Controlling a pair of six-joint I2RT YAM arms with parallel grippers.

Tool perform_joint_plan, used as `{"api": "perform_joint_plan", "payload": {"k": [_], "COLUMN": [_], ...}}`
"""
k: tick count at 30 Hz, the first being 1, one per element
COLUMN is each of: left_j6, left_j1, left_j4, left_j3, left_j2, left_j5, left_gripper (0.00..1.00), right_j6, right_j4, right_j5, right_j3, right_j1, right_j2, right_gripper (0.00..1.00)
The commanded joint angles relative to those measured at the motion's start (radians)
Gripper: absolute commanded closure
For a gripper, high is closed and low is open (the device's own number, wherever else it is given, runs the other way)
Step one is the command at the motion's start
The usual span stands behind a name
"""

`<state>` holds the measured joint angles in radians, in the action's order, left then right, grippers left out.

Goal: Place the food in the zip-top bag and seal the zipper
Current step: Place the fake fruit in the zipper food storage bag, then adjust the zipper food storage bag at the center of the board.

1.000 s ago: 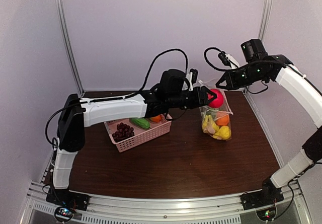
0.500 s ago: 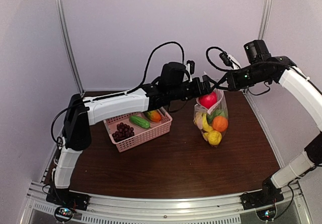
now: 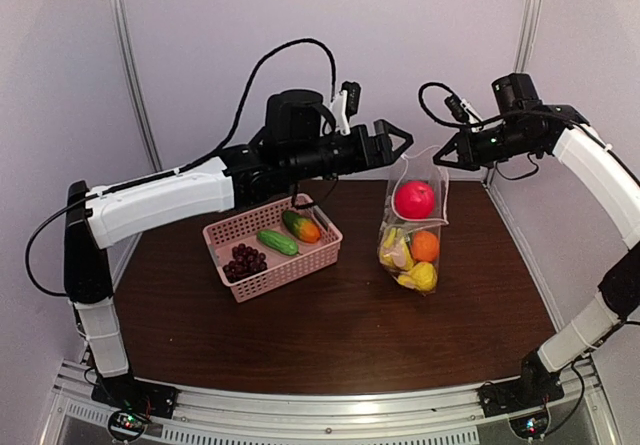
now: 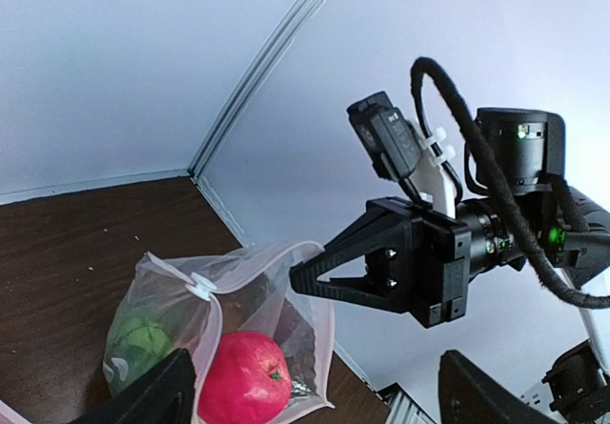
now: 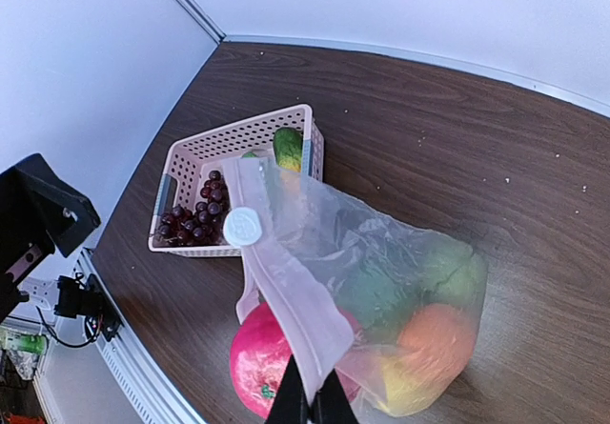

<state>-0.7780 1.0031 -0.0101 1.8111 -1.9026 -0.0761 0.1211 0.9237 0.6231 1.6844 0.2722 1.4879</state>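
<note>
Now, zip-top bag (image 3: 436, 193) in right gripper (image 3: 444, 159)

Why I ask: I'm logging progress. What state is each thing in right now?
zip-top bag: mouth open, held up, partly filled
zipper: unsealed
right gripper: shut on zip-top bag's rim
left gripper: open, empty
pink basket: holds grapes and cucumber

Clear, crinkly plastic film formed zip-top bag (image 5: 315, 224). Smooth, glossy skin covered red apple (image 3: 414, 199). Pink plastic lattice made basket (image 3: 290, 272). Dark wood-grain worktop (image 3: 350, 335) looked matt.
</note>
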Motion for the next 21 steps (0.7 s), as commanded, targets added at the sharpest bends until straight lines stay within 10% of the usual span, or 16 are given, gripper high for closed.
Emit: {"api": "perform_joint_plan", "payload": {"k": [1,7,21], "left_j6": [-0.002,-0.018,-0.018], "left_j1": [-0.001,0.011,-0.001], "left_j4": [0.027,0.018,0.037], "left_j3": [-0.064,-0.067,0.041], "left_j2": [-0.027,-0.091,-0.242], "left_j5": [0.061,-0.010,-0.003], "left_gripper": [0.18,0.45,0.67], "right_j6": [0.026,0.020,0.025], "right_j4": [-0.052,-0.053,-0.067], "right_j5": [0.046,0.045,0.056], "right_j3": [-0.006,-0.021,-0.054], "right_j1": [-0.002,-0.001,-0.002], "right_j2": [-0.010,-0.024,-0.033], "right_gripper": [1.00,1.00,1.00]}}
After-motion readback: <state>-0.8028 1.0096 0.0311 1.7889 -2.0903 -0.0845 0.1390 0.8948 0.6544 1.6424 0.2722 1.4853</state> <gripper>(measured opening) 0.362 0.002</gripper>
